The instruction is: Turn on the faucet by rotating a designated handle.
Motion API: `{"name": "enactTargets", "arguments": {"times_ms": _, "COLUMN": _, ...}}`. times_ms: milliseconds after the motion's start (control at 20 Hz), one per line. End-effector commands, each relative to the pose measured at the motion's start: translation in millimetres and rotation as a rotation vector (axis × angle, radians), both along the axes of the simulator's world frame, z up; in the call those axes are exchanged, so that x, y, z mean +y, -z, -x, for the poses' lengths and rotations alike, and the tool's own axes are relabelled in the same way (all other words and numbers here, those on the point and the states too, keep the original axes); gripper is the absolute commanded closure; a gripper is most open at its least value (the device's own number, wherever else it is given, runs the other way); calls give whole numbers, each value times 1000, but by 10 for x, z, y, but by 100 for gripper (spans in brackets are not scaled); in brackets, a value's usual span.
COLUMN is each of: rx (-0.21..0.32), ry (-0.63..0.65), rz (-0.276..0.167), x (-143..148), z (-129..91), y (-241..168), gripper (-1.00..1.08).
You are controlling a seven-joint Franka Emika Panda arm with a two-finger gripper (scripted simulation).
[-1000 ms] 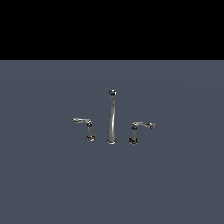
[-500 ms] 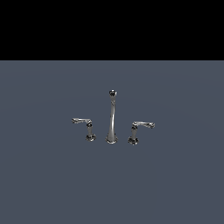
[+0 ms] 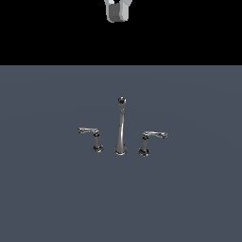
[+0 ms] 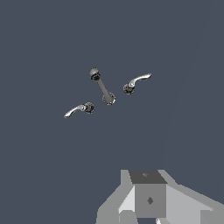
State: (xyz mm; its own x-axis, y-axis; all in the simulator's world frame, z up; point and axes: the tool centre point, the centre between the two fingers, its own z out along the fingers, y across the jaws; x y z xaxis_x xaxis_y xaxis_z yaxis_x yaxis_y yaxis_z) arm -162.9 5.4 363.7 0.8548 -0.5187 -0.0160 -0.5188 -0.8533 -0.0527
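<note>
Handle (image 3: 150,141) beside spout (image 3: 121,127), far below gripper (image 3: 118,10); jaw spread impossible to tell.

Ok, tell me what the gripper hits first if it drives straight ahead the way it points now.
Probably bare floor. The gripper hangs high above the faucet; in the wrist view the spout and both handles sit well off from its body. Nothing seems to block that line, though depth is unclear.
</note>
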Motion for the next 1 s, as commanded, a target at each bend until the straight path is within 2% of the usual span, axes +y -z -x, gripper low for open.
{"name": "enactTargets", "arguments": {"times_ms": 0, "rx": 2, "ry": 73, "rz": 2, "x": -21, "z": -123, "y": 181, "gripper": 108}}
{"name": "enactTargets", "arguments": {"times_ms": 950, "rx": 22, "ry": 607, "rz": 18, "x": -474, "z": -928, "y": 1500, "gripper": 108}}
